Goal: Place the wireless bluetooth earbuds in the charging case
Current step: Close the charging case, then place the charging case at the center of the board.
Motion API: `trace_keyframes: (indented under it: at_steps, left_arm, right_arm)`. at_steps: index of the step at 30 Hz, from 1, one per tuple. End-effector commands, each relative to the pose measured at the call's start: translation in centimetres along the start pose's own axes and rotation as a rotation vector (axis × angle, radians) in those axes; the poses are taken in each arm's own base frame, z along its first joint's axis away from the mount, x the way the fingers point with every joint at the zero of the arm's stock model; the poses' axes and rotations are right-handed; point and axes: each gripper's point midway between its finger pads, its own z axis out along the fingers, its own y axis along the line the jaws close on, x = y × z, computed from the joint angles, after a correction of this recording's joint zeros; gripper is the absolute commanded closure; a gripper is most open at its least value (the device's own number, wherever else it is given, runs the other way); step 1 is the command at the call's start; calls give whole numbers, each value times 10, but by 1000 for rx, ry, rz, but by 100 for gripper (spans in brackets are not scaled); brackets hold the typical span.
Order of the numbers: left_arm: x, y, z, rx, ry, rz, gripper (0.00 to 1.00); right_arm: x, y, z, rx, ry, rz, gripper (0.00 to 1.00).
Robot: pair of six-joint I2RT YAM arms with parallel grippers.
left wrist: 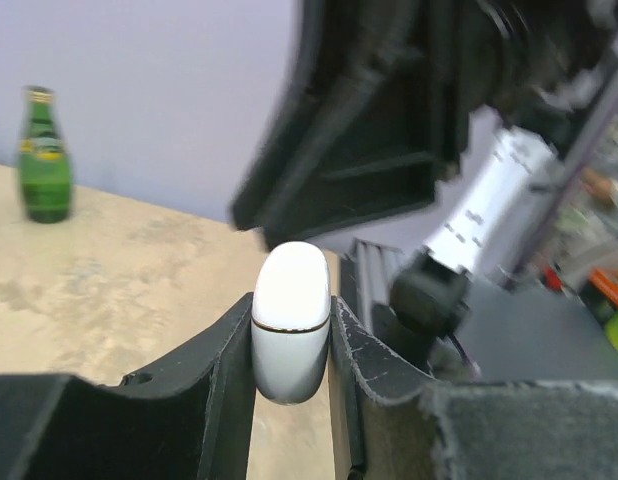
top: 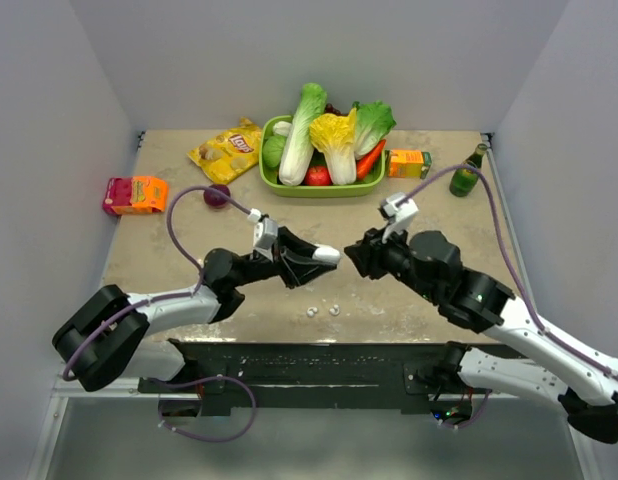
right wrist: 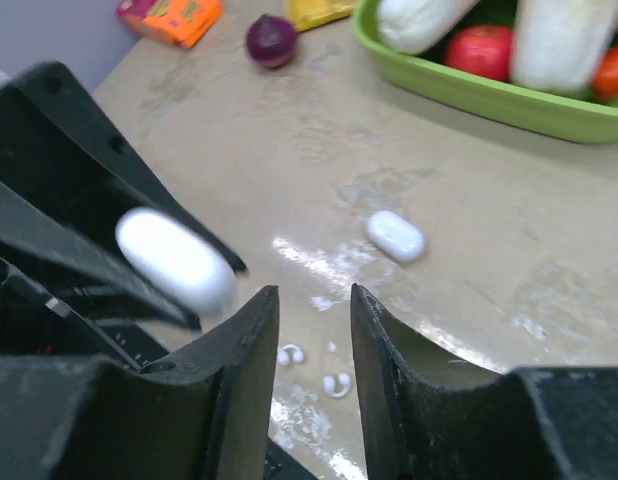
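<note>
Left arm (top: 179, 300), right arm (top: 469, 290) reach inward, wrists nearly meeting; left jaws clamped, right jaws slightly parted.

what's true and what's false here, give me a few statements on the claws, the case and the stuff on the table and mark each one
1. The left claw grips the white case. True.
2. The case's lid is flipped open. False: in the left wrist view it looks shut, with only a thin seam showing.
3. The right claw holds an earbud. False: its jaws stand apart with nothing between them, and the earbuds lie on the table.
4. A green bottle stands upright on the table. True.
5. The red onion sits in the green tray. False: it lies on the table, left of the tray.
</note>
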Motion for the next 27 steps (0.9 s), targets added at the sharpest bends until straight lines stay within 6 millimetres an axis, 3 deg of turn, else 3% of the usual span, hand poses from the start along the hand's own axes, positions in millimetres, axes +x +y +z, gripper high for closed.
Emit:
trace_keyframes:
  at_steps: [1,2,3,4,5,8,11,17,24,27]
  left_arm:
    - [-43,82,-12,-406,-205,-36,100]
    - [-36,112,-21,-520,-174,-87,100]
    - [-7,136,-35,-645,-102,-216,100]
    - [1,151,-46,-710,-103,-265,100]
    - [20,172,-68,-791,-84,-330,100]
    - [54,201,-95,-894,-57,-490,100]
    - [88,223,-110,-970,54,-516,100]
    - [120,251,-131,-1081,140,-541,100]
    - [143,258,-146,-1169,208,-614,68]
    - [154,256,-158,-1201,240,-649,62]
  right_arm:
    - [-9,-48,-11,230,-187,107,58]
    - [0,-49,-7,233,-160,97,56]
    - [13,-50,1,243,-118,84,52]
    - [20,-49,5,238,-90,79,51]
    - [25,-47,8,227,-71,70,50]
    - [39,-42,19,196,-19,50,46]
    - [42,-37,23,167,-14,48,40]
    - [45,-33,28,151,2,43,31]
    - [46,-35,29,162,-1,47,26]
    - [47,-36,28,165,-5,43,25]
